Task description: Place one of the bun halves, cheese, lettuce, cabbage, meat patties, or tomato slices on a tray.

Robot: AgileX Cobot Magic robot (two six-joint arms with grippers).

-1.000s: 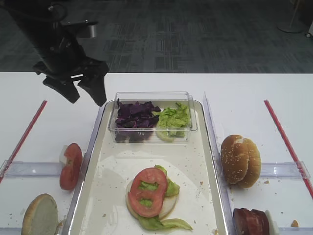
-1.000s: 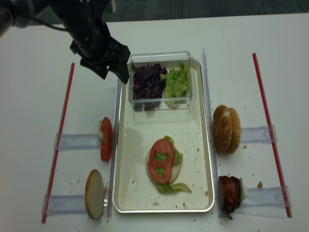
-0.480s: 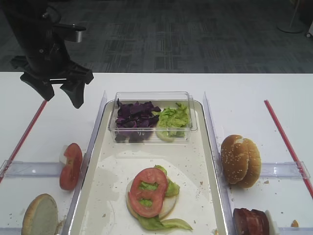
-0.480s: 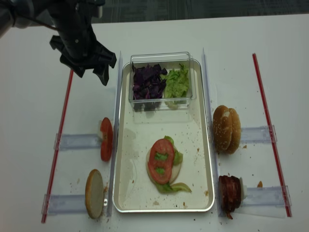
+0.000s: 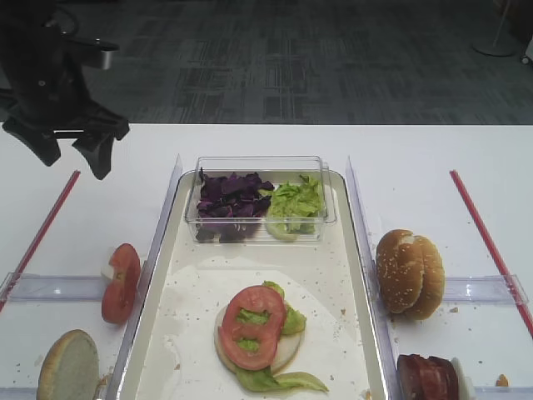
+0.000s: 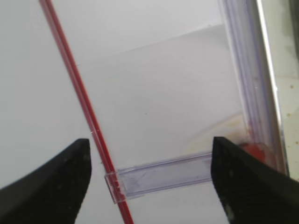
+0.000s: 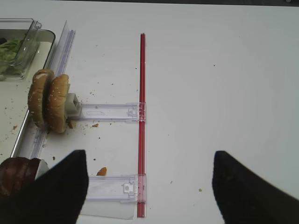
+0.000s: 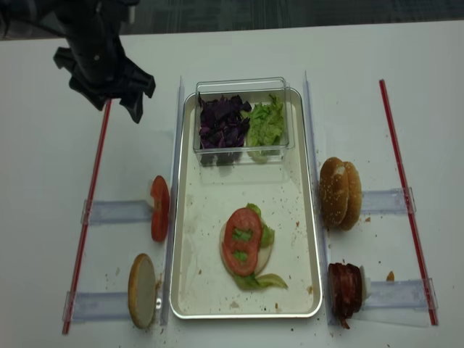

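My left gripper (image 5: 75, 158) (image 8: 116, 110) (image 6: 149, 140) hangs open and empty over the left red strip (image 6: 79, 93), beyond the tray's far left corner. On the metal tray (image 5: 158, 275) (image 8: 176, 217) lies a bun half topped with lettuce and a tomato slice (image 5: 252, 327) (image 8: 243, 237). Left of the tray stand tomato slices (image 5: 121, 282) and another bun half (image 5: 68, 365). To its right are bun halves (image 5: 409, 273) (image 7: 48, 100) and meat patties (image 5: 429, 377) (image 7: 16, 172). My right gripper (image 7: 148, 153) is open and empty, out of the fixed cameras' view. No cheese shows.
A clear plastic box (image 5: 329, 196) at the tray's far end holds purple cabbage (image 5: 229, 196) and green lettuce (image 5: 293, 200). Clear plastic holders (image 5: 50, 287) (image 7: 110, 112) and guide rails (image 5: 166, 200) flank the tray. A red strip (image 7: 141, 116) runs along the right side.
My left gripper has moved left, from beside the clear box's corner to above the left red strip, still open and empty. Nothing on the table has shifted.
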